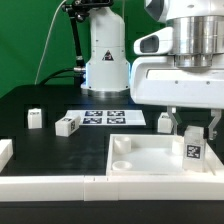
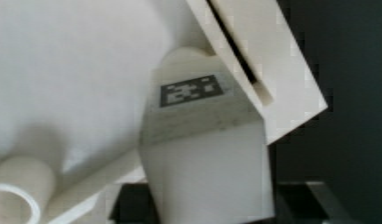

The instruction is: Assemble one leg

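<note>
A leg [image 1: 192, 150], a small white post with a black-and-white tag, stands upright over the exterior view's right part of the white tray [image 1: 140, 165]. My gripper [image 1: 192, 130] comes down from above and is shut on its top. In the wrist view the leg [image 2: 191, 110] runs out from between my dark fingers [image 2: 149, 200], above the tray floor [image 2: 72, 90] near a round corner socket [image 2: 17, 188]. Three more legs are in the exterior view: one lies and one stands on the black table, and one [image 1: 163, 122] stands behind the tray.
The marker board [image 1: 105, 117] lies flat in front of the robot base [image 1: 105, 60]. Long white border bars lie along the front edge [image 1: 45, 186] and at the exterior view's left [image 1: 5, 150]. The tray wall [image 2: 259, 60] meets the dark table in the wrist view.
</note>
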